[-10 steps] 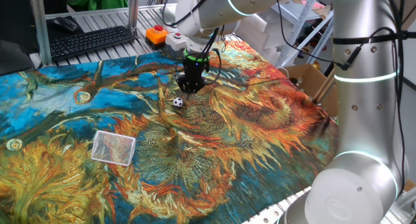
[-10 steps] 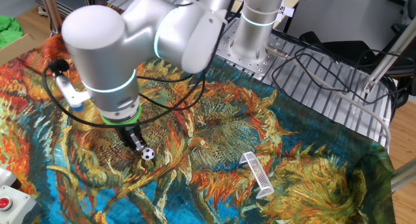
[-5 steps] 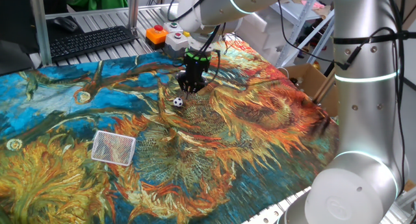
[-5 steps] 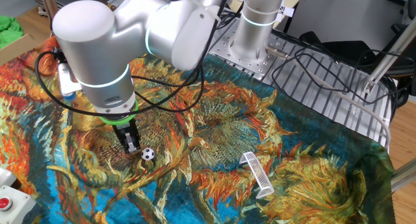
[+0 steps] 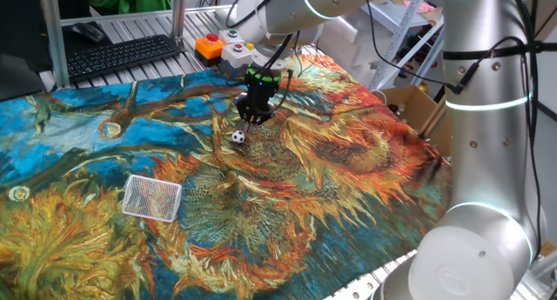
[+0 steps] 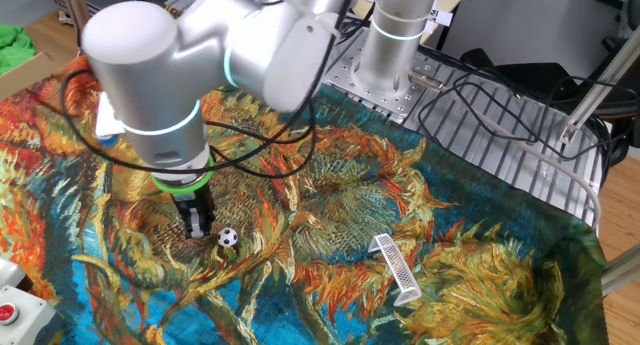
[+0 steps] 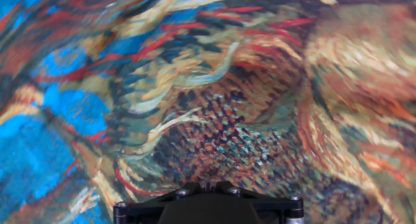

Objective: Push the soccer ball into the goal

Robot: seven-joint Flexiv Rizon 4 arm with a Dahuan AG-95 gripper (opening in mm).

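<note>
Sunflower-print cloth [image 5: 348,161] covers the table. Goal [image 5: 151,197] lies out in the middle of the cloth, well apart from the action. Gripper [image 6: 198,229] points straight down, jaws fully closed, holding nothing, tips low just beside the soccer ball [image 6: 228,238]. Step: lining up behind ball. Next calls for a steady sweep toward the goal's mouth.

Even, bright indoor light fills both fixed views, which are sharp across the printed cloth [image 5: 287,196]. The arm [image 6: 150,75] shows soft white glare on its rounded casing and casts only a faint shadow beneath itself. The hand view is soft and blurred throughout, the cloth's pattern smeared, worst toward the left edge and top corners.
</note>
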